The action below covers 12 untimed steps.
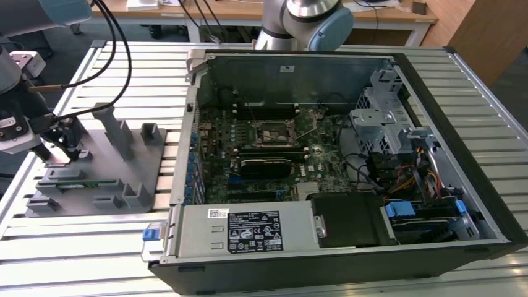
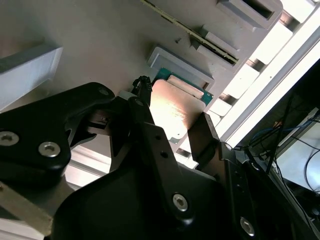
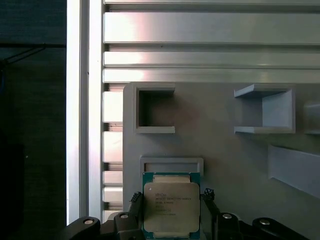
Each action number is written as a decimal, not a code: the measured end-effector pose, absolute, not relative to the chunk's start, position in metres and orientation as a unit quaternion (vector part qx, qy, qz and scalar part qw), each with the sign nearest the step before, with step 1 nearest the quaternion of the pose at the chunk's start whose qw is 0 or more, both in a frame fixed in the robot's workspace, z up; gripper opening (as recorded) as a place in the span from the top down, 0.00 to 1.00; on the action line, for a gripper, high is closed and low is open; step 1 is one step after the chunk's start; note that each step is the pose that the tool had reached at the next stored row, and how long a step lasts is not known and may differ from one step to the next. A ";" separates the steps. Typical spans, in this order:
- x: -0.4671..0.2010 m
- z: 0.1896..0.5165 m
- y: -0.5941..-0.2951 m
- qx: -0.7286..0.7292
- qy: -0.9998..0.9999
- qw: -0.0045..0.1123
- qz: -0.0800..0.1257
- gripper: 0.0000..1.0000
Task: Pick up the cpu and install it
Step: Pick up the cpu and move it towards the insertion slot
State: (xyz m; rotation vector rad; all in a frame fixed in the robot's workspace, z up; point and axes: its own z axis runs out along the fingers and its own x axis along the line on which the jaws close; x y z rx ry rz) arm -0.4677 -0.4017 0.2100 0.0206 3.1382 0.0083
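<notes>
The cpu is seated in a nest of the grey fixture, at the exterior view's left. It is straddled by the gripper, jaws spread, not yet clamped. Both edges should be met evenly and level, so that tilting is avoided.

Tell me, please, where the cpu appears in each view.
Exterior view: too small to tell; the gripper hangs over the grey fixture at the exterior view's left.
First wrist view: the cpu lies flat on the fixture, lid facing the camera, at the gripper.
Second wrist view: the cpu is seen aslant, lid gleaming, beyond the gripper.
Shared landmark: the fixture.
</notes>
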 end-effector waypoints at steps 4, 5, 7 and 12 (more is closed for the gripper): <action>-0.468 0.210 -0.402 0.007 1.000 0.002 0.001 0.46; -0.468 0.210 -0.402 0.007 1.000 0.002 0.001 0.46; -0.468 0.210 -0.401 0.007 1.000 0.002 0.000 0.46; -0.468 0.211 -0.401 0.007 1.000 0.002 -0.001 0.46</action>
